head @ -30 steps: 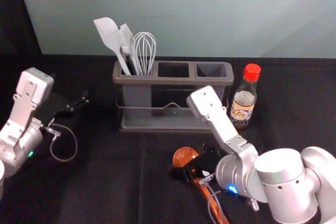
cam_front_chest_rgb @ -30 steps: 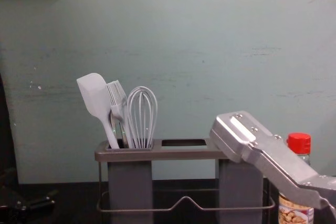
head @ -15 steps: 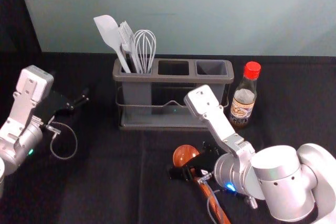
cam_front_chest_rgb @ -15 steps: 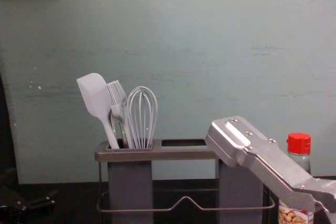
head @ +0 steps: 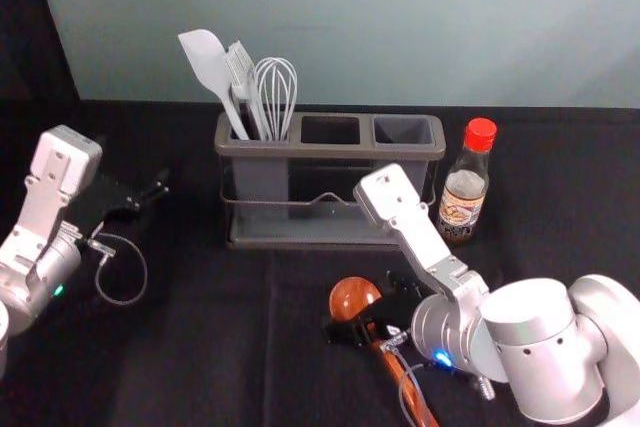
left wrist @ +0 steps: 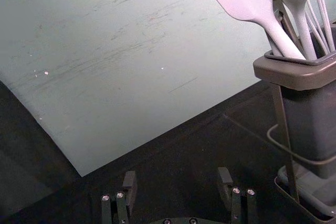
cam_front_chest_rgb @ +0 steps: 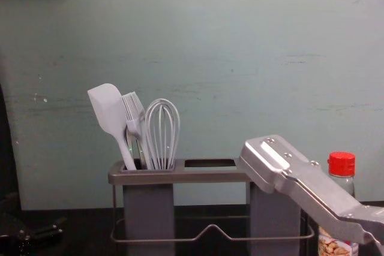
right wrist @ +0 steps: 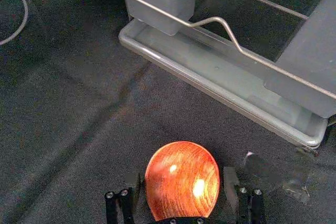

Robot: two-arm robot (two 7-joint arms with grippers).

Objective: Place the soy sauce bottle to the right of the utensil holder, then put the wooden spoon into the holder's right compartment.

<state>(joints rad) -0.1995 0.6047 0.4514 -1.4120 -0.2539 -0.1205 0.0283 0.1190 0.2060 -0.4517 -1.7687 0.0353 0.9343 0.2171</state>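
Pale green wall [head: 350, 27] rose behind the worktop [head: 190, 347], which was covered in dark cloth. Near its front edge, right of the middle, the right pincer [right wrist: 184, 176] stood with its fingers apart, one on each side of the wooden spoon [head: 354, 299], not clamped on it. The spoon lay with its bowl toward the far edge and its handle slanting to the near right corner. Gripping looked to be the step in hand: best to centre on the neck just under the bowl, keep the fingers square to the handle, and close evenly, since the rounded bowl could have rolled or slipped out. A small test lift would have proved the hold. Farther back, toward the far edge, stood the utensil holder [head: 330, 152], its right compartment [head: 404, 131] vacant; the handle needed to swing down and clear the rim before going in. Just right of the holder, the soy sauce bottle [head: 463, 202] stood upright, its part apparently done, though a wide elbow swing might have knocked it. Toward the left edge the left pincer [left wrist: 177, 173] idled, fingers apart and holding nothing.
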